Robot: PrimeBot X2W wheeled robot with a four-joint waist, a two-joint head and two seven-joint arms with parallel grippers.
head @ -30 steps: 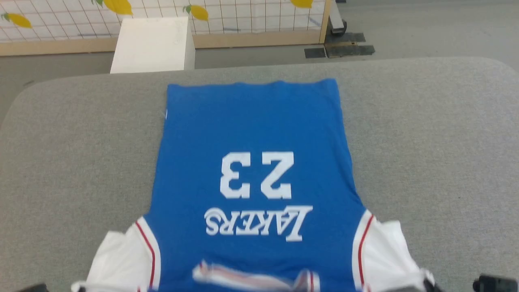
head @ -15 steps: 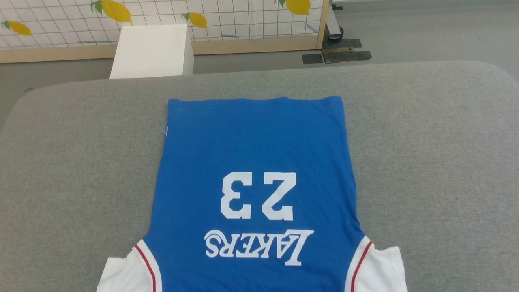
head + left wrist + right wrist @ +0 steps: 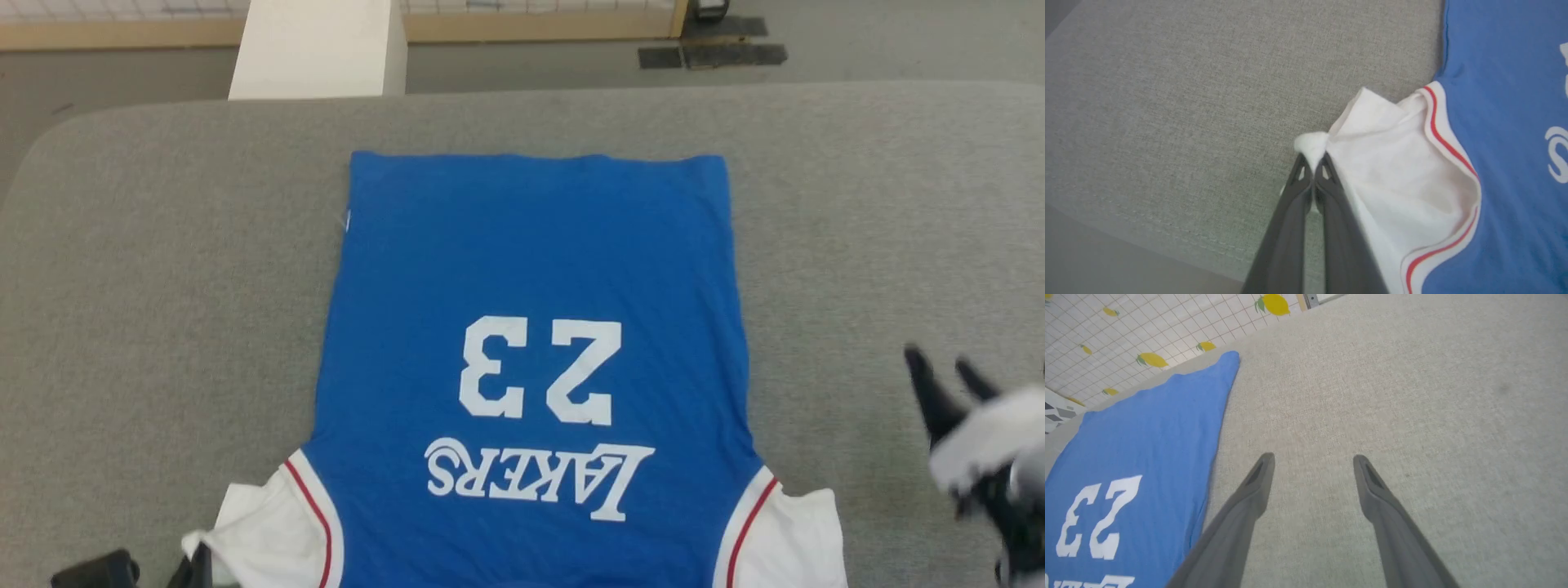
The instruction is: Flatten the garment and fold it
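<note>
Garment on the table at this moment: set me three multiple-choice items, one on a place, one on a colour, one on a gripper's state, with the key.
1. Where is the right gripper?
A. Clamped on a collar.
B. Over the bare grey surface, beside the garment.
C. Down at the floor.

2. What colour is the sleeve at the left gripper?
A. White.
B. Blue.
C. Red.

3. How is the left gripper?
A. Open wide.
B. Shut on the sleeve's edge.
C. Open, holding nothing.

Key:
1 B: its fingers frame bare grey cloth, with the garment off to one side.
2 A: white cloth bunches at its tips.
3 B: its fingers meet with white cloth pinched between them.
</note>
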